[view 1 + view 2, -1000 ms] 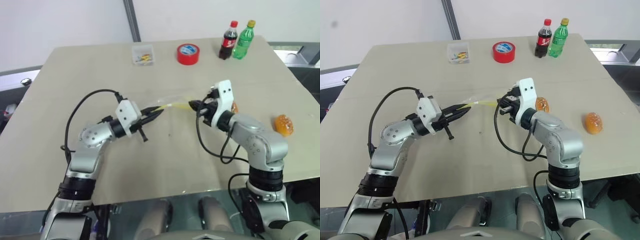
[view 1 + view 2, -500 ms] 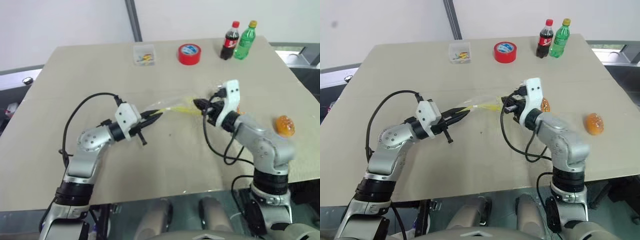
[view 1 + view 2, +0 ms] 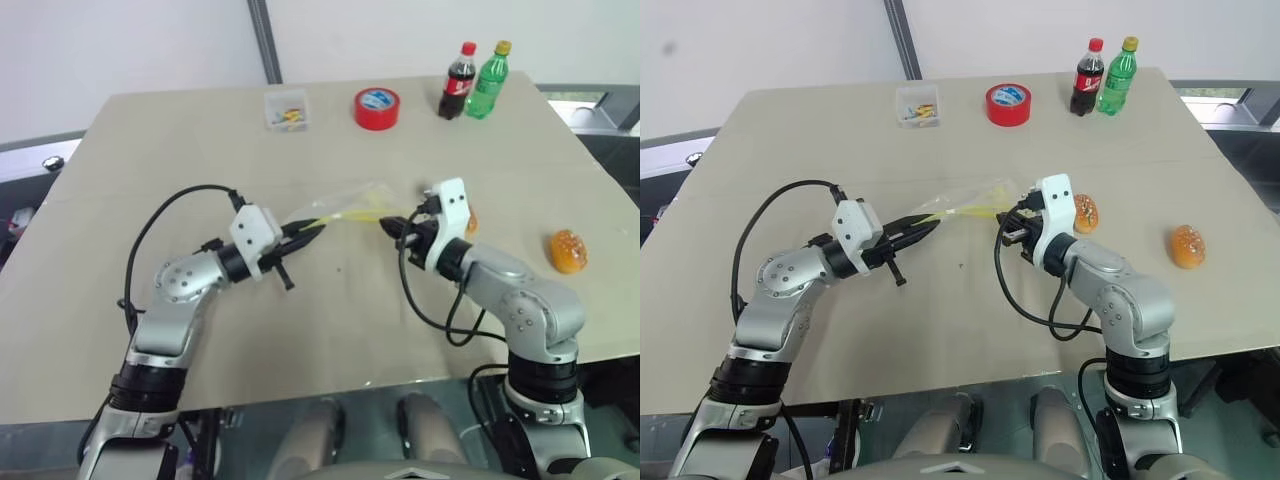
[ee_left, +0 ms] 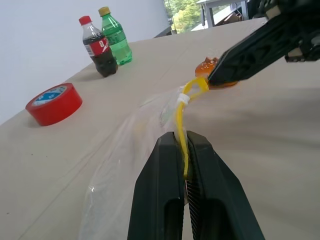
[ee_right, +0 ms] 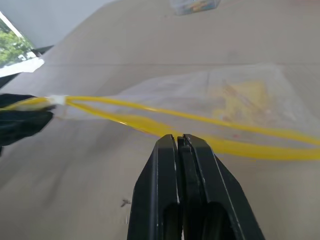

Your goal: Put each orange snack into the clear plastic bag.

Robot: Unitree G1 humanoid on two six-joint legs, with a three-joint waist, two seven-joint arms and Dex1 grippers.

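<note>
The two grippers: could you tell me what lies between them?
The clear plastic bag spans the gap in the left eye view, its yellow strip stretched from the left gripper to the right gripper, only the left one shut on it.

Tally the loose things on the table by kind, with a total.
Orange snacks: 2
Bottles: 2 (cola, green)
Clear bag: 1
Red tape roll: 1
Small clear box: 1
Total: 7
</note>
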